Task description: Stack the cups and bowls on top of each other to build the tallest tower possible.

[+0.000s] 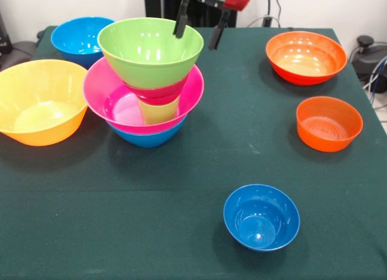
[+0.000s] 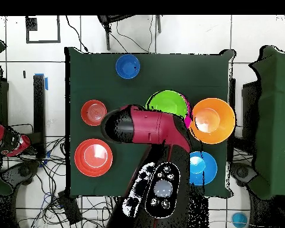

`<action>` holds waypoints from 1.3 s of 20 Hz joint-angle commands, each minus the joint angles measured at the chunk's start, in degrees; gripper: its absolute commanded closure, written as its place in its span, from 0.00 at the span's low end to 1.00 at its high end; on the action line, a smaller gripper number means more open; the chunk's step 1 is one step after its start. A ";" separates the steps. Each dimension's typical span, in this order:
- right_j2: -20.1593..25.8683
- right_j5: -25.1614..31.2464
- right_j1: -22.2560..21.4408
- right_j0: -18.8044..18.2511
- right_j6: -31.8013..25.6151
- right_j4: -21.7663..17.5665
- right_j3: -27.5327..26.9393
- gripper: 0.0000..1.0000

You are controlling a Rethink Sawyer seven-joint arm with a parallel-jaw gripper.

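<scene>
The tower stands left of centre: a medium blue bowl (image 1: 148, 136) at the bottom, a large pink bowl (image 1: 115, 98) in it, then the lime cup (image 1: 159, 112), a small crimson bowl (image 1: 163, 91) and a green bowl (image 1: 150, 50) on top. My gripper (image 1: 200, 25) hangs open at the green bowl's far right rim, with nothing between its black fingers (image 1: 181, 20). From overhead, the red arm (image 2: 151, 126) hides the gripper; the green bowl (image 2: 168, 102) shows beside it.
On the dark green table (image 1: 181, 189) sit loose bowls: a large yellow-orange bowl (image 1: 39, 101) touching the tower's left, a blue bowl (image 1: 81, 38) behind, a red-orange bowl (image 1: 305, 56) far right, an orange bowl (image 1: 328, 123) and a small blue bowl (image 1: 261, 216).
</scene>
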 commanded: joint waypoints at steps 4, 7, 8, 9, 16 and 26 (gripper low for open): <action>6.38 14.66 -4.63 1.03 3.24 3.36 2.76 0.00; 8.18 13.66 -5.48 0.01 3.00 5.04 3.11 0.00; 9.18 13.01 -5.81 -0.68 2.60 5.98 3.14 0.00; 9.86 12.60 -6.18 -1.25 2.17 6.69 3.06 0.00; 11.96 13.68 -4.80 -2.91 2.60 9.64 -4.26 0.00; 12.75 13.20 1.69 -4.82 3.34 11.27 -10.70 0.00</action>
